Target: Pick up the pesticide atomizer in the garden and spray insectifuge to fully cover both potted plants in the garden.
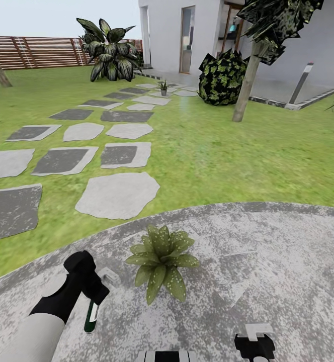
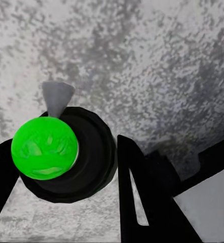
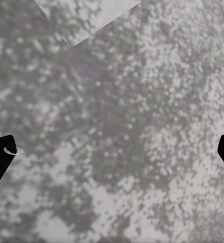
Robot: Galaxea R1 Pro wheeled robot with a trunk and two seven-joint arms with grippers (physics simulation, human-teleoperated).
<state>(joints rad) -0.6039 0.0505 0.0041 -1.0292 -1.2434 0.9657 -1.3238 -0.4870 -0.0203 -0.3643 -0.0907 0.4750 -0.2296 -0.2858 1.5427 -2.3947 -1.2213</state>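
Head view: the left end effector [image 1: 97, 294] hangs low over the round paved patio [image 1: 267, 261], pinching the pesticide atomizer [image 1: 91, 317], whose dark body with a green and white label points down from the fingers. Just beside it, toward the middle of the patio, sits one potted plant [image 1: 161, 259], a speckled rosette. The second potted plant [image 1: 163, 87] looks to be far off, at the end of the stepping stones [image 1: 117, 195] near the house. With the bottle hanging as it does, I judge the spray could land on paving rather than leaves unless the wrist turns toward the rosette. The right end effector [image 1: 255, 345] sits at the lower edge, over bare paving.

Left wrist view: the atomizer is seen end on, a dark round body [image 2: 84, 157] with a bright green disc, held between dark fingers [image 2: 142, 202]. The grip looks off-centre, so a quick swing might let it slip.

Right wrist view: the fingertips [image 3: 1, 154] stand spread wide at either edge, holding nothing, above the mottled patio.
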